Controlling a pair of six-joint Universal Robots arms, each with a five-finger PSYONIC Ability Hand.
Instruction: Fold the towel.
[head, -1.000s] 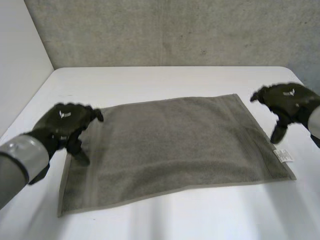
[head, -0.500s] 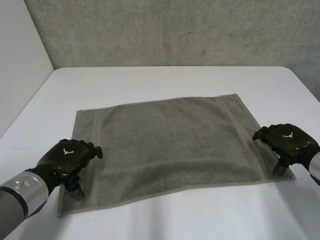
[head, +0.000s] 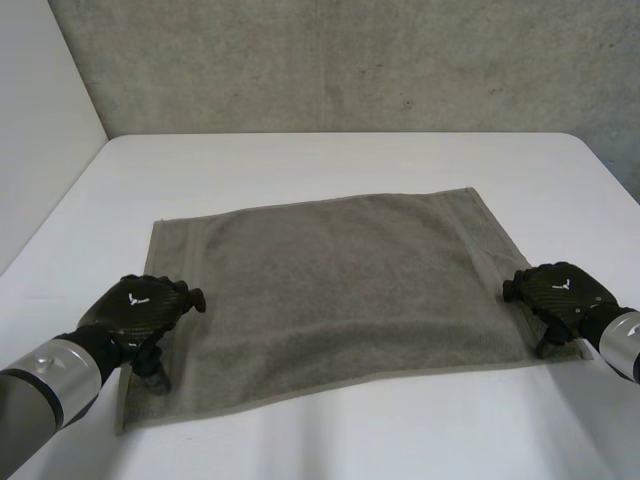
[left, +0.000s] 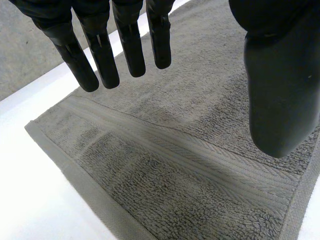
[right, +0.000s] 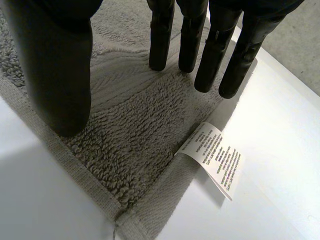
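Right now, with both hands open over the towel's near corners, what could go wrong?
The towel lies flat on the table, so the open left hand may slide over it and bunch the cloth rather than lift it. The right hand has fingertips beside the label; a pinch might catch that alone. Uneven grips would likely skew the fold.

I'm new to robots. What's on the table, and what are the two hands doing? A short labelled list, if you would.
Towel: grey, spread flat and unfolded on the white table.
Left hand: open, fingers straight, over the towel's near left corner.
Right hand: open, fingers straight, over the near right corner.
Label: white tag at the towel's edge beside the right hand's fingertips.
Fold: not yet begun.
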